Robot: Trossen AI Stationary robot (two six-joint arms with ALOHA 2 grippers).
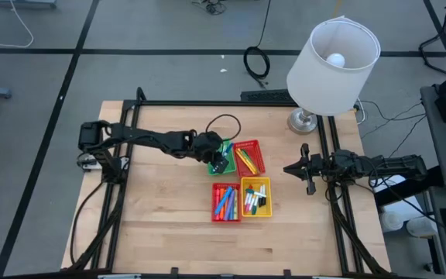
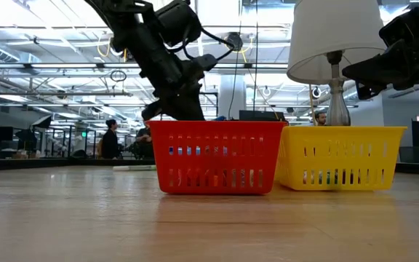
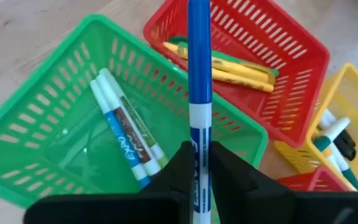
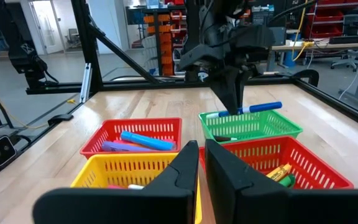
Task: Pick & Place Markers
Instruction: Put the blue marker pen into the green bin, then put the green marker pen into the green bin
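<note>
From above, the left gripper [image 1: 220, 160] hangs over the green basket [image 1: 215, 165], which it mostly hides; the right gripper [image 1: 303, 170] waits pinched shut near the table's right edge. The low view hides that basket behind the red one [image 2: 217, 156]. At the left wrist, fingers clamp a blue marker [image 3: 198, 93] above three markers, one clearly reading "EXPO" [image 3: 126, 134].

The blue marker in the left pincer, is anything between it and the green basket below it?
Nothing visible. The left pincer holds the blue marker directly over the green basket, whose open top is clear; only three white markers lie on its floor.
</note>
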